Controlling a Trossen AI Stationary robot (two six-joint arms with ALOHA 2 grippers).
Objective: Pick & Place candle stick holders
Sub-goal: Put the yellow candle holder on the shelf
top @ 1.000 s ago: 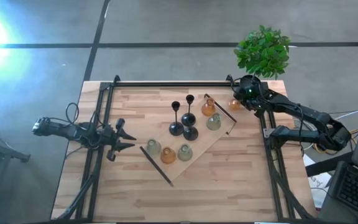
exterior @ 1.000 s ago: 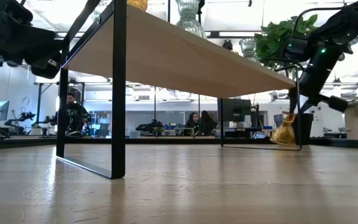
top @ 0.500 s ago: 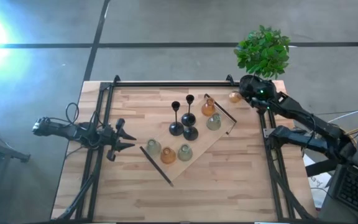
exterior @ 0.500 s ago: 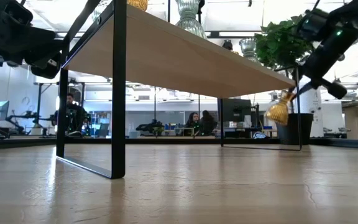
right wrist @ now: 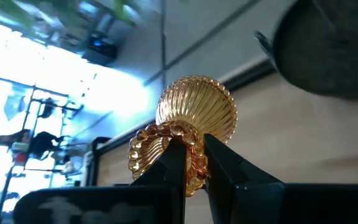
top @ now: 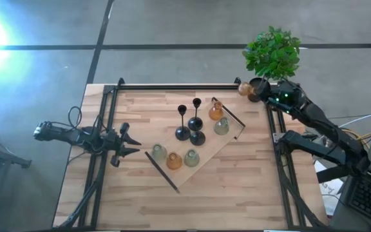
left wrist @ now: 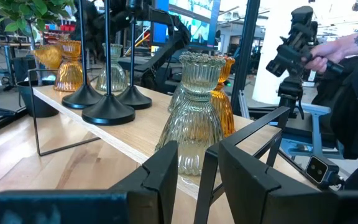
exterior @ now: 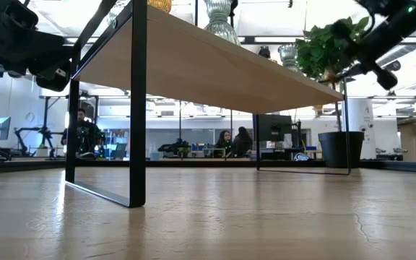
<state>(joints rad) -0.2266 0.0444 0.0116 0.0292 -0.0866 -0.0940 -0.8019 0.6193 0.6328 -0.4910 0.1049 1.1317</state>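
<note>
The left gripper (top: 129,144) waits at 9 o'clock of the table (top: 140,200), its fingers (left wrist: 166,168) spread and holding nothing, pointing at the shelf (top: 227,147). On this low wooden shelf in the middle stand the holders already placed: three glass ones (top: 174,158) at its near end, three black ones (top: 190,125) in the centre, and two glass ones (top: 218,118) at its far end. Farther, near 1 o'clock, the right gripper (top: 252,89) pinches an amber holder (top: 243,87) by its ruffled rim (right wrist: 166,146), and the piece hangs tilted in the air above the table's far edge, just beside the plant pot (top: 261,84). To do this step well, I think the arm should carry it high enough to pass the shelf's wire end (top: 230,116), turn it upright, and lower it slowly onto a free spot of the board beside the other two. The jaws should part only when the base sits flat, because ribbed glass slides easily.
</note>
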